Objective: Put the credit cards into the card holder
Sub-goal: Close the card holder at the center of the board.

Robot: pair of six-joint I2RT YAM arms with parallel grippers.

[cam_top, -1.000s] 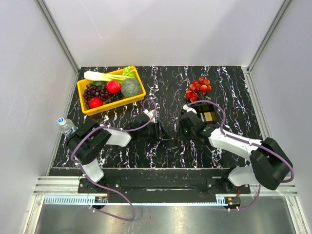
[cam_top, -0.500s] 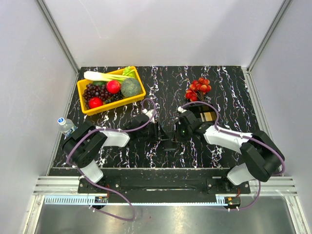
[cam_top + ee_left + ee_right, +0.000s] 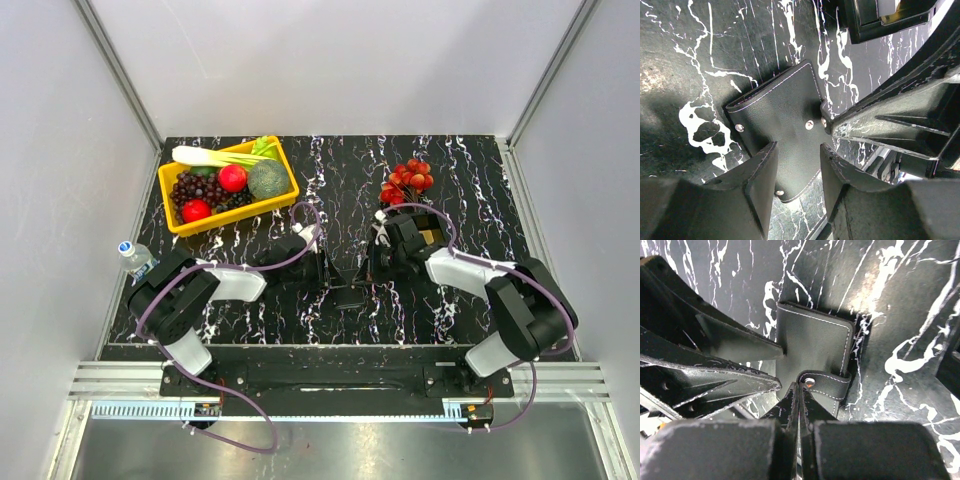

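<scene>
The card holder (image 3: 349, 296) is a closed black wallet lying flat on the marble table between the two arms. It also shows in the left wrist view (image 3: 780, 117) and the right wrist view (image 3: 812, 350). My left gripper (image 3: 333, 281) (image 3: 796, 167) is open, its fingers straddling the wallet's near edge. My right gripper (image 3: 368, 279) (image 3: 799, 390) is shut, its tips pinched at the end of the wallet's snap strap (image 3: 827, 384). The tan credit cards (image 3: 429, 238) lie in a black tray (image 3: 875, 27) behind the right wrist.
A yellow bin (image 3: 284, 190) of fruit and vegetables stands at the back left. A bunch of red berries (image 3: 408, 180) lies behind the black tray. A small water bottle (image 3: 136, 258) lies at the left table edge. The right gripper's fingers (image 3: 880, 125) crowd the wallet's right side.
The right wrist has swung back and to the right while its tips stay at the wallet. The left gripper and the wallet have hardly moved.
</scene>
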